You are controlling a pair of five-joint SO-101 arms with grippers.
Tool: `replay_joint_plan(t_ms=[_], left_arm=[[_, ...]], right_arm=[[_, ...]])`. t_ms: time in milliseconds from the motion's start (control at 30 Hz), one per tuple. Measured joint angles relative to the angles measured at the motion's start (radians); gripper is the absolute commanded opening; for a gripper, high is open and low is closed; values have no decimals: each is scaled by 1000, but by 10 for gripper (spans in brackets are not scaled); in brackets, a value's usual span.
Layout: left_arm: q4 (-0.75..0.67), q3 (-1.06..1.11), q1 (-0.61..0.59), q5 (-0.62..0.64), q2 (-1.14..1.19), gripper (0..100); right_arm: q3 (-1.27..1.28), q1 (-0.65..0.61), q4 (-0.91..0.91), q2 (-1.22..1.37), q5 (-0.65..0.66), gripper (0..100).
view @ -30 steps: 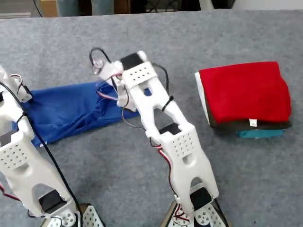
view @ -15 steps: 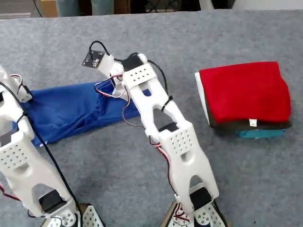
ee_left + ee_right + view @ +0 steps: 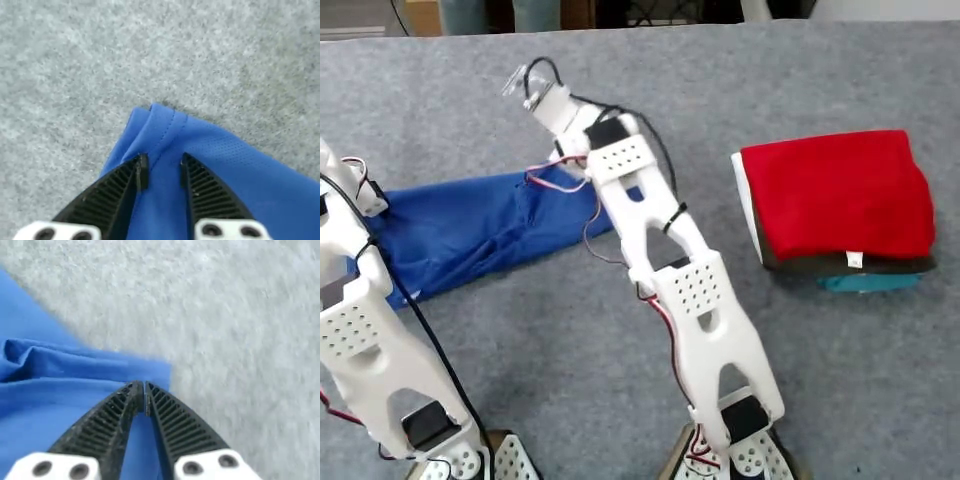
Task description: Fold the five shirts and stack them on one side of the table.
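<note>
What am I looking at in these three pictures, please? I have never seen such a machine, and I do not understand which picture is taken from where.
These are two small white robot arms, side by side at a grey table. The high view comes from a fixed camera above the table. The two wrist views come from a camera on each arm's wrist, looking along that arm's own gripper, the black ribbed pincer. On the table lies a blue shirt, stretched out long. Apart from it is a pile of folded shirts, with a red one on top. The left gripper is open over one corner of the blue shirt. The right gripper is shut at the shirt's other end. Whether it pinches the cloth, I cannot tell.
</note>
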Motion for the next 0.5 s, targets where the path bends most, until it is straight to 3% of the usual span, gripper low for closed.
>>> replay_joint_plan(t_ms=[267, 333, 500], left_arm=[[18, -14, 0, 0, 0, 143], [81, -58, 0, 0, -9, 162], [270, -184, -2, -2, -86, 289]], right_arm=[[-313, 46, 448, 0, -18, 15], [-382, 60, 542, 0, -23, 15], [-371, 87, 582, -68, -25, 15]])
